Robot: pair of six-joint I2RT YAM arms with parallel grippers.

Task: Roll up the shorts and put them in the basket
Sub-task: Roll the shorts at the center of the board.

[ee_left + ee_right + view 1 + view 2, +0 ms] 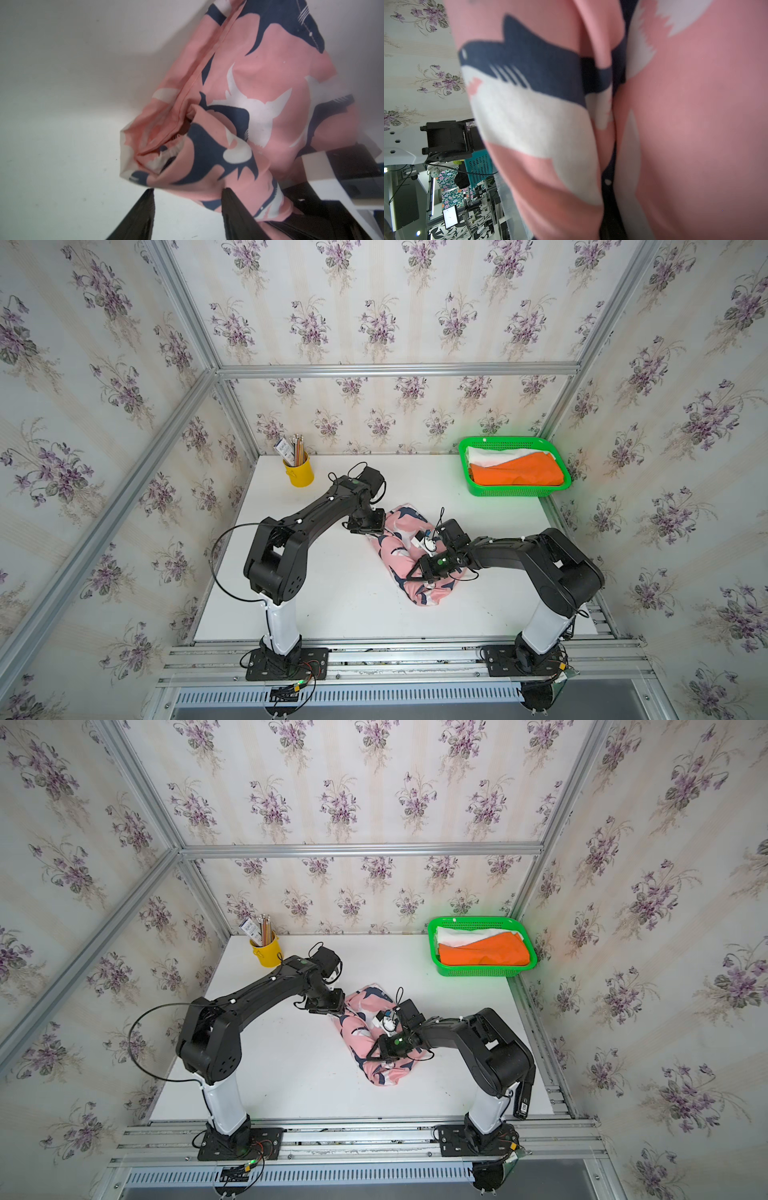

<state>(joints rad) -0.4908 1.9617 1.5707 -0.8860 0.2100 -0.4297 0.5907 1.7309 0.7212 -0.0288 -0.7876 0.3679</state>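
Note:
The pink shorts (397, 558) (358, 1028) with the navy-and-white whale print lie bunched in a thick fold at the middle of the white table. My left gripper (375, 533) (335, 1011) is at their far left end. In the left wrist view it (188, 190) is open, and the cloth's edge (259, 83) sits right at its fingertips, with bare table between the fingers. My right gripper (417, 572) (377, 1052) reaches over the near half of the bundle. In the right wrist view the cloth (695, 124) fills most of the picture and hides its jaws.
A green basket (515, 490) (482, 971) at the back right holds the orange shorts (519, 473) (486, 955) on top of the white shorts (490, 456) (461, 935). A yellow cup (299, 476) (266, 956) with pencils stands at the back left. Metal rails run along the table's front edge.

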